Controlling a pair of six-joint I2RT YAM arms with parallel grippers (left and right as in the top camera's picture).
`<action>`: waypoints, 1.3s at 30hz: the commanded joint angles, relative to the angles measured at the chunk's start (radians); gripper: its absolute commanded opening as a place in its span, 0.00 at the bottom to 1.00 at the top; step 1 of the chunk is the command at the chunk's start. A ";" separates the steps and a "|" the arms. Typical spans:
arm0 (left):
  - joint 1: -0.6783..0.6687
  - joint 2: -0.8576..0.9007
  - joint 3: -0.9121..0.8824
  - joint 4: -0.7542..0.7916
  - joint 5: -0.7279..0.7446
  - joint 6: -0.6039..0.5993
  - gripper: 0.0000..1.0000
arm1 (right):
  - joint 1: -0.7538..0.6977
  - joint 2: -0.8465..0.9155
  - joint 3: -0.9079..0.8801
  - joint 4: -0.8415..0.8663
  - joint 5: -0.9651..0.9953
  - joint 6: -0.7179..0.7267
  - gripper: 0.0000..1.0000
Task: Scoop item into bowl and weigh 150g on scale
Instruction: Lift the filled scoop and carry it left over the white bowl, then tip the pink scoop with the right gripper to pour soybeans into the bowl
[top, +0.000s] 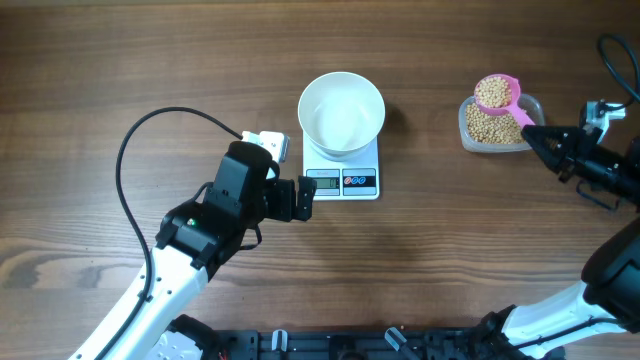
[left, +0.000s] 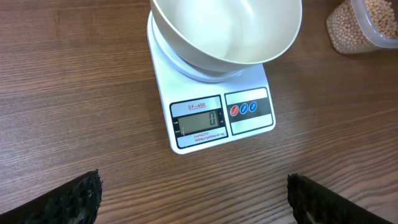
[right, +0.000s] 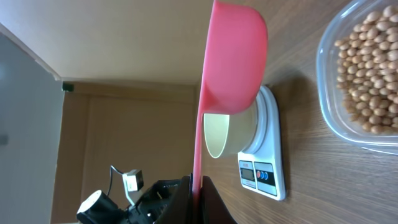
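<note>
Right gripper (top: 537, 137) is clamped on the thin handle of the pink scoop (top: 512, 84), which hangs above one corner of the clear tub (top: 465, 135), loaded with beans (top: 492, 93).

Risks:
- The load sits no higher than the rim. Any wrist roll or jerk across the bare table (top: 430, 260) would shed beans, and I expect they'd roll away.
- The slim handle could twist in the jaws.
- Tipping it all at once may overshoot the target.

Left gripper (top: 305, 197) is spread wide and holds nothing, just left of the scale (top: 342, 182).

Beans are small, round, tan-yellow and loose; the rest lie in the tub. White bowl (top: 341, 112) sits empty on the scale, and the display reads zero.
</note>
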 joint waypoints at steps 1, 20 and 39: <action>0.005 0.004 0.003 0.003 -0.010 0.024 1.00 | 0.049 0.016 0.000 -0.001 -0.085 -0.028 0.04; 0.005 0.004 0.003 0.003 -0.010 0.024 1.00 | 0.584 -0.026 0.061 0.552 -0.005 0.718 0.05; 0.005 0.004 0.003 0.003 -0.010 0.024 1.00 | 0.735 -0.140 0.061 0.760 0.509 0.489 0.04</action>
